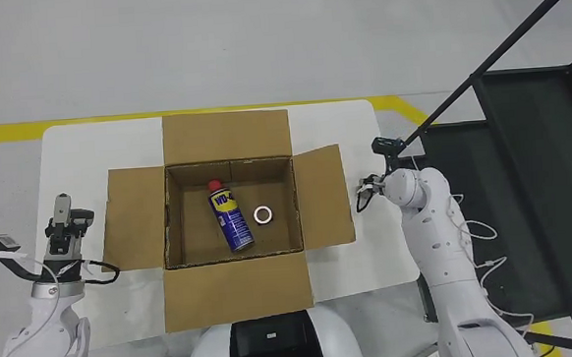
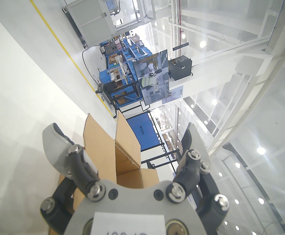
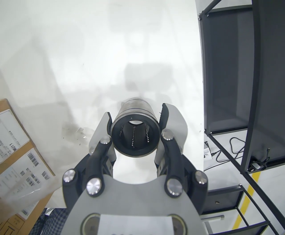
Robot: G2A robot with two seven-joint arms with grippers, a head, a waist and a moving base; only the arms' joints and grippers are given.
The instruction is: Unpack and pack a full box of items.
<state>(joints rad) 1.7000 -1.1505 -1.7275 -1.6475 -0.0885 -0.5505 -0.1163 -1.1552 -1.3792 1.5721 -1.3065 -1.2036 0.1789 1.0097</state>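
An open cardboard box (image 1: pixel 131 219) stands mid-table with its flaps spread. Inside lie a blue and yellow spray can (image 1: pixel 229 217) with a red cap and a small metal ring (image 1: pixel 264 214). My right gripper (image 3: pixel 135 121) is shut on a metal cylinder bearing (image 3: pixel 136 131), held above the white table to the right of the box; the same gripper (image 1: pixel 367 189) sits beside the right flap. My left gripper (image 2: pixel 121 142) is open with nothing between its fingers, held at the table's left edge (image 1: pixel 64 224) and pointing past the box (image 2: pixel 124 153).
The white table (image 1: pixel 78 162) has free surface left and right of the box. A black metal rack (image 1: pixel 520 144) stands close to the table's right side. A box flap with labels (image 3: pixel 15 153) lies near the right gripper.
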